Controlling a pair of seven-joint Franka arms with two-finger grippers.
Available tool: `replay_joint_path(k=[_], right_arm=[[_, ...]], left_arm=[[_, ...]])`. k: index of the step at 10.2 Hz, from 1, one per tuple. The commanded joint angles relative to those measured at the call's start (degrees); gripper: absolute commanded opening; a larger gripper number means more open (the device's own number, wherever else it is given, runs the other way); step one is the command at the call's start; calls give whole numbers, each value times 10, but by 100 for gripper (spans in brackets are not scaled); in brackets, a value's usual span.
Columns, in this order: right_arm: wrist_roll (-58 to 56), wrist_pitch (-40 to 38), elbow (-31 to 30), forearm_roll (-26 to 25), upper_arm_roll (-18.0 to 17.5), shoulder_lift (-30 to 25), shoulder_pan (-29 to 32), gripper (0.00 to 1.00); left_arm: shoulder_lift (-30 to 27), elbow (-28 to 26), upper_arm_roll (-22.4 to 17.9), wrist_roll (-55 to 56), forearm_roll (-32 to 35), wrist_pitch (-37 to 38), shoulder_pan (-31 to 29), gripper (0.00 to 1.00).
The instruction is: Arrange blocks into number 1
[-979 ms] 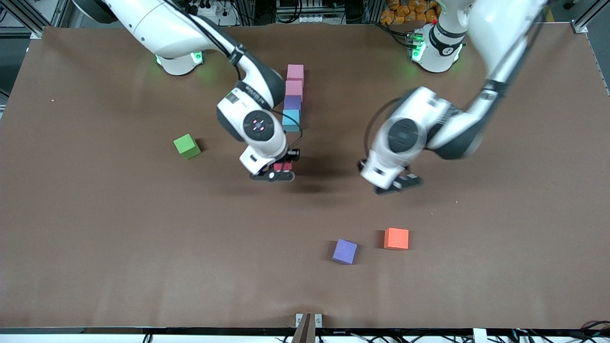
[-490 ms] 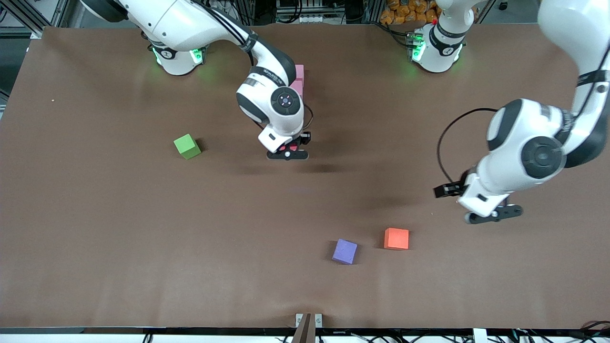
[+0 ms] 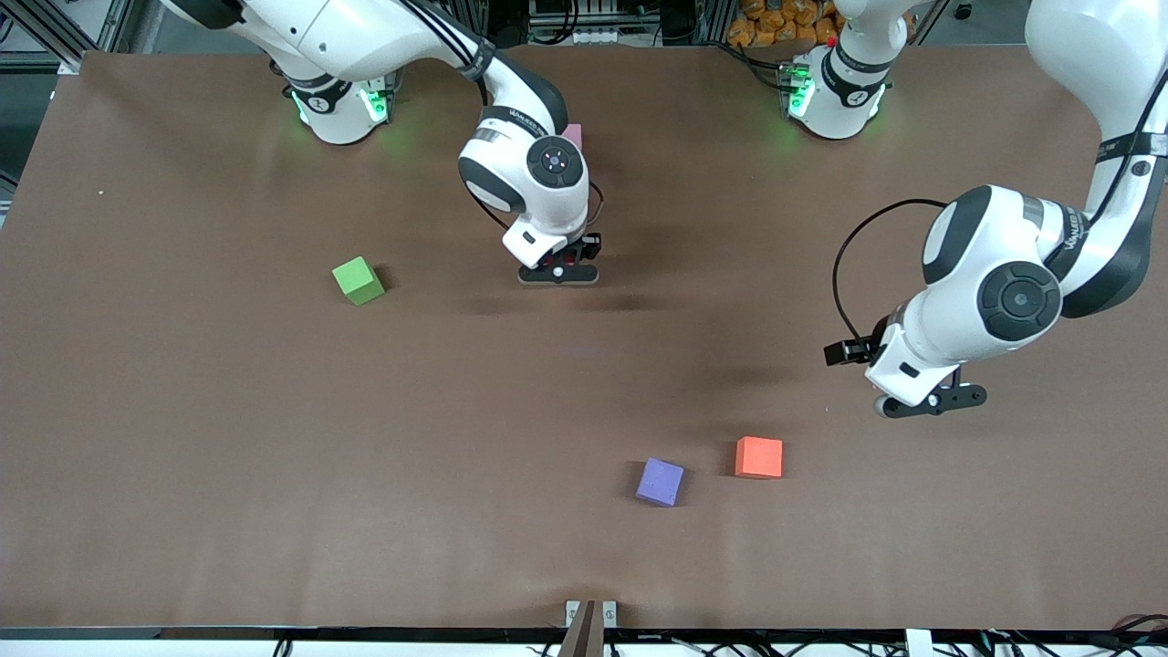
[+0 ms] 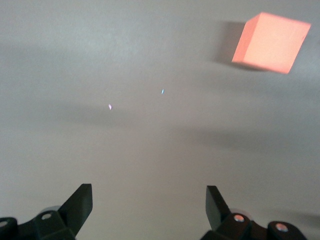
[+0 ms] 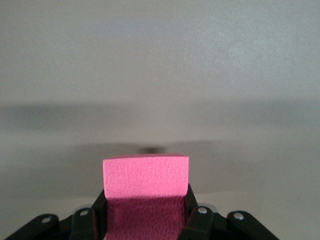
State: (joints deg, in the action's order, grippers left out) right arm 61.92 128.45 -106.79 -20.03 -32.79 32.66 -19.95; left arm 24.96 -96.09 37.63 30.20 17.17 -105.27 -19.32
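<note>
The brown table (image 3: 182, 411) filled the scene, with aluminium framing, cables and a bag of orange items crowded along its edge by the robot bases. The right arm, reaching from its green-lit base, covered nearly all of the row of blocks; only a corner of one light pink block (image 3: 573, 135) showed past its wrist, and the other blocks of that row could not be made out. The right gripper (image 3: 558, 272) hung low over the table at the end of that hidden row nearer the front camera, its jaws clamped on the crimson red block (image 5: 146, 176), which appeared bright pink in the right wrist view and only as a dark red sliver in the front view. The left arm waited toward its own end of the table, the left gripper (image 3: 931, 401) held above bare surface with its jaws wide apart and nothing between them. The orange cube (image 3: 759, 457) lay on the table nearest those open jaws, toward the front camera from them, and reappeared cut close to the frame edge in the left wrist view (image 4: 272, 42). A purple cube (image 3: 660, 481) sat just beside it. The green cube (image 3: 358, 280) lay well apart from the right gripper, toward the right arm's end.
</note>
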Motion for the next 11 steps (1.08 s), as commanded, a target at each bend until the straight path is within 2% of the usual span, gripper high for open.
replay_joint_path(k=[1, 2, 4, 5, 6, 9, 11], right_arm=[[30, 36, -45, -27, -9, -22, 13, 0], [30, 36, -45, -27, -9, -22, 14, 0], [30, 40, -49, -33, -9, -22, 14, 0], [30, 43, -54, -33, -9, -22, 14, 0], [30, 54, -60, -33, -9, -22, 14, 0], [36, 65, -66, -33, -9, -18, 17, 0], [36, 65, -70, -33, -9, -18, 17, 0]], left_arm=[[-55, -47, -44, -8, -11, 2, 37, 100], [-70, -57, -81, -19, -13, 1, 73, 100], [-120, -96, -212, -91, -85, -18, 179, 100], [-146, -123, -255, -107, -108, -33, 216, 100], [-171, -150, -269, -112, -111, -38, 228, 100], [-256, -222, -269, -137, -136, -39, 223, 100], [-272, -201, -274, -158, -165, -38, 210, 100]])
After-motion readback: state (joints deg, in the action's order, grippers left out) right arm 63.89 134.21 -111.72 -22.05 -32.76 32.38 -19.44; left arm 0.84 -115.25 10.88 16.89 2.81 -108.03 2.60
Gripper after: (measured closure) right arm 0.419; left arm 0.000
